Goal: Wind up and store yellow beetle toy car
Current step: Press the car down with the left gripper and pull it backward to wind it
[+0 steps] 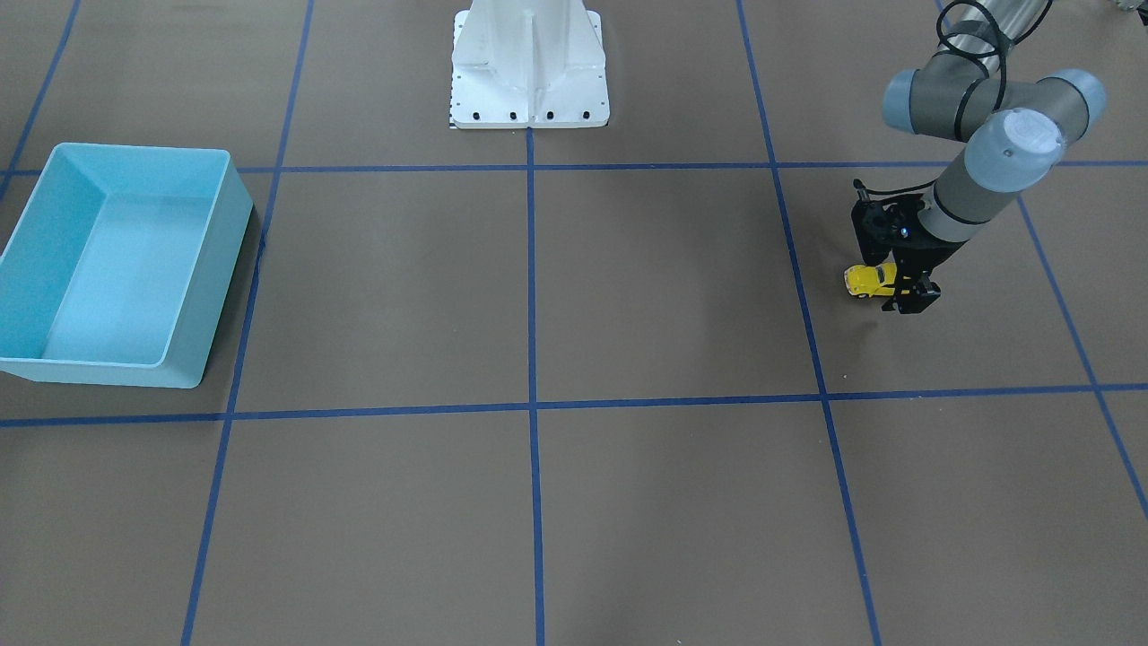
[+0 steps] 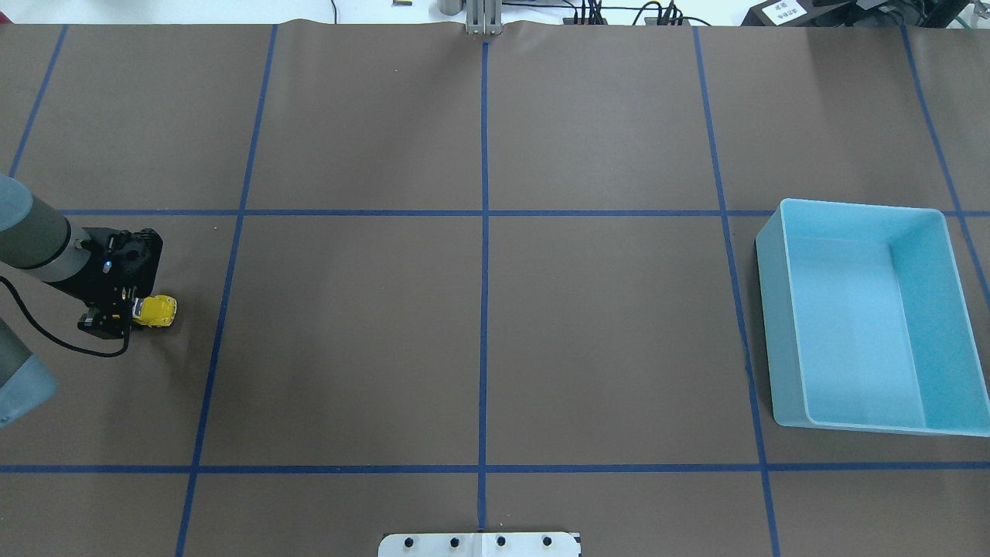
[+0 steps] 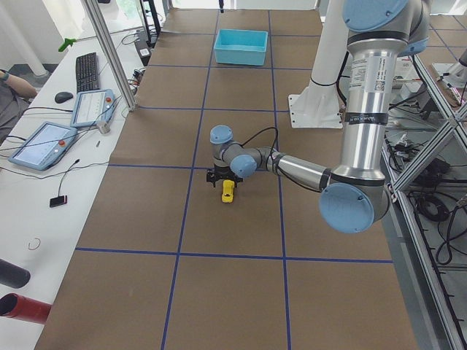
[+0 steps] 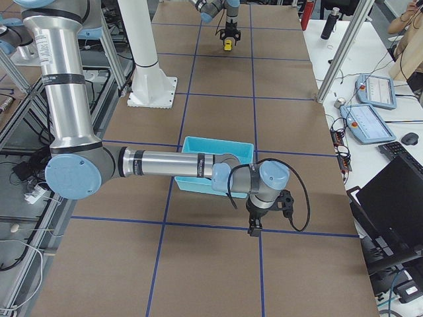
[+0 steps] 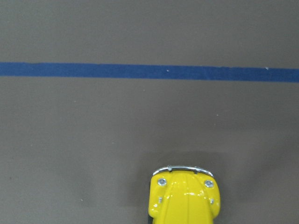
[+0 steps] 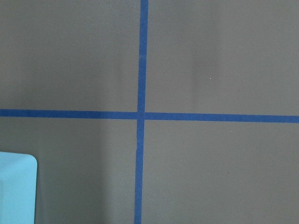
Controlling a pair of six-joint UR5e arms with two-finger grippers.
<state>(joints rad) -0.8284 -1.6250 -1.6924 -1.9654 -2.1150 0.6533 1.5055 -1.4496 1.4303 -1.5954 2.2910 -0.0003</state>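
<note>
Left gripper [image 2: 128, 309]: pointing down, low over the table [image 2: 348, 348]. Its fingers sit on either side of the car's rear part and are closing, but do not grip it yet.
Yellow beetle toy car [image 2: 157, 310]: between the fingers and sticking out past them. Only its free end shows in the left wrist view, with a chrome bumper and two round lamps.
Long axis: runs straight out from the left gripper towards the middle of the table, with the lamp end pointing away from the fingers.
Height: the wheels seem to be at or just above the surface. I cannot tell from these views whether they touch.
Blue bin [image 2: 777, 333]: well away from the left gripper, across the table in the direction the car's free end points. It is open-topped, with nothing in it.
Right gripper [image 4: 254, 228]: hangs just beside the bin and far from the car. Its fingers are apart.
Nearer arm: the left, by a wide margin.
Coming move, as a judgement: the left fingers close on the car and lift it off the table.
</note>
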